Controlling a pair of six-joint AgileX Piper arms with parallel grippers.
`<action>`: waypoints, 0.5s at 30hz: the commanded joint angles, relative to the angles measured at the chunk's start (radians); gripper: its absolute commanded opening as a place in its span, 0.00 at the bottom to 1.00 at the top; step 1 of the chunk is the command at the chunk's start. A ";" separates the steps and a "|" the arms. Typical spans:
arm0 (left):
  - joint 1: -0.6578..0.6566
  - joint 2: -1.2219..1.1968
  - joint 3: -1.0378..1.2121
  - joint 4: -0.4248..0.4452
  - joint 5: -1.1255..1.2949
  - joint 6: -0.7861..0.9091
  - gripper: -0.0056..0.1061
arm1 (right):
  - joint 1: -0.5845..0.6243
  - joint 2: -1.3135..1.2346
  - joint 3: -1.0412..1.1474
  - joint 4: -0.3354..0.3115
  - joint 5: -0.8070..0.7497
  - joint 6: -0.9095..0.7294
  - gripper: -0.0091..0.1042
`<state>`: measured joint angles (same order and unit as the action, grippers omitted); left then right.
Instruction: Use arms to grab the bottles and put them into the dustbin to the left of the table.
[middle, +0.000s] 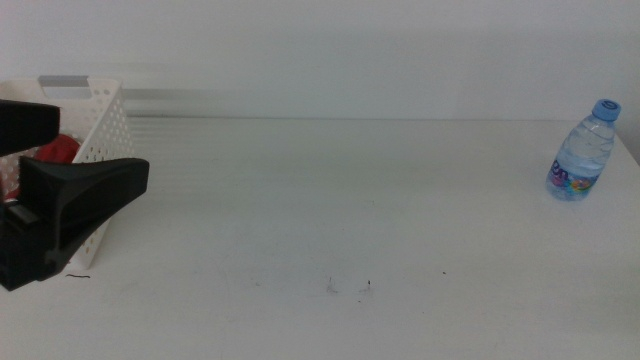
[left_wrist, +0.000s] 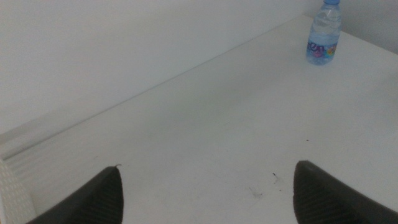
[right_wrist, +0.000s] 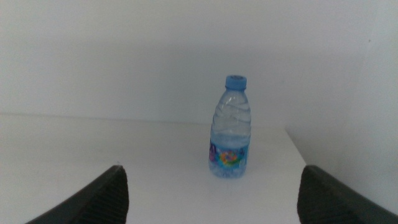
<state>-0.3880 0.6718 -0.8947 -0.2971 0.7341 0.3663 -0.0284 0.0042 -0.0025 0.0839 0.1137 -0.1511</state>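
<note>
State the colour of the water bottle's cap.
Blue, on the water bottle's cap; clearest in the right wrist view.

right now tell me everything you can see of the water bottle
The water bottle is small, of clear plastic, with a blue cap and a colourful label low on its body. It stands upright and capped on the white table, near the far right corner. Nothing touches it but the tabletop; neither gripper is at it.

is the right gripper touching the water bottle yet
Apart. The right wrist view shows the water bottle standing upright on the table, well beyond the open right gripper, with bare tabletop between them.
</note>
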 joint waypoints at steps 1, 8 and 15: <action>-0.002 -0.004 0.005 0.000 -0.013 0.002 0.89 | -0.003 -0.004 0.002 -0.008 -0.047 0.001 0.89; -0.002 -0.004 0.005 0.001 -0.013 0.002 0.89 | -0.003 0.057 0.002 -0.025 -0.177 -0.002 0.89; -0.002 -0.004 0.005 0.001 -0.013 0.002 0.89 | -0.003 0.313 0.002 -0.022 -0.300 0.023 0.89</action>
<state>-0.3880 0.6718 -0.8947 -0.2971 0.7341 0.3682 -0.0284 0.2679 -0.0025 0.0700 -0.1402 -0.1326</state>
